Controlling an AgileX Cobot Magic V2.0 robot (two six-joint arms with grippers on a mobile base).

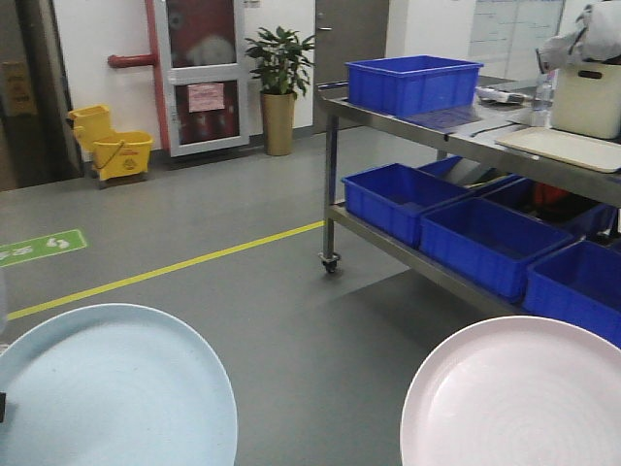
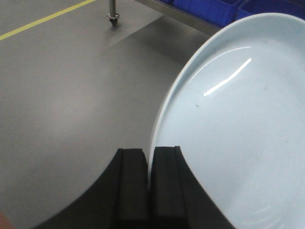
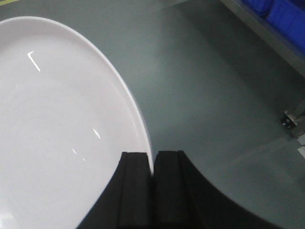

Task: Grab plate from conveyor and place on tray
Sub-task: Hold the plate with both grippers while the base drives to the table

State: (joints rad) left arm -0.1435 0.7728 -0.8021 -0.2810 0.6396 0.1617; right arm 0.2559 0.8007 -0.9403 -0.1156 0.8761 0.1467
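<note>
Nearest, front view: blue plate (image 1: 107, 388) lower left, pink plate (image 1: 514, 398) lower right; tray (image 1: 563, 148) far right on rack (image 1: 475, 141) top. Left wrist: left gripper (image 2: 148, 155) pinching blue rim. Right wrist: right gripper (image 3: 153, 160) pinching pink rim. Likely stiff, light, slick, breakable; best held by rim.

Grey floor (image 1: 243, 243) crossed by a yellow line (image 1: 165, 268). White wall (image 1: 97, 29) behind a yellow mop bucket (image 1: 121, 153) and potted plant (image 1: 279, 58). Steel shelving cart (image 1: 331, 175) holds blue crates (image 1: 412, 83).
</note>
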